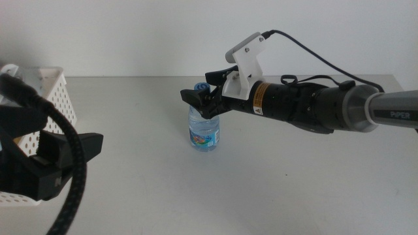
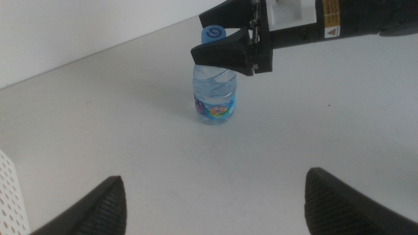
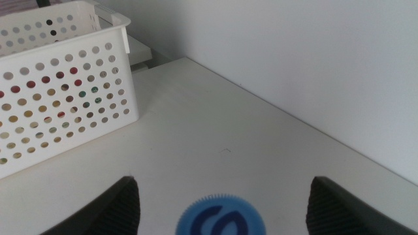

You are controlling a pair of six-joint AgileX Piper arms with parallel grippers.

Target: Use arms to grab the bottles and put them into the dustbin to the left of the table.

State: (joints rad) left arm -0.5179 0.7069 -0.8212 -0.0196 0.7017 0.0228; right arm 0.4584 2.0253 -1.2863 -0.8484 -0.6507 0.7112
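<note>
- The water bottle [image 1: 204, 129] stands upright on the table [image 1: 274, 189], directly under the right gripper [image 1: 204, 95], its blue cap [image 3: 220, 217] between the two spread jaws, which sit at cap height, one on each side; no contact is visible.
- It is clear plastic with a colourful label [image 2: 215, 111] around its lower half.
- The dustbin [image 1: 47, 98], a white perforated basket, sits well apart from this gripper, with coloured shapes showing through its holes.
- The left gripper [image 2: 212, 205] waits near the dustbin, jaws wide apart and empty, facing the bottle.
</note>
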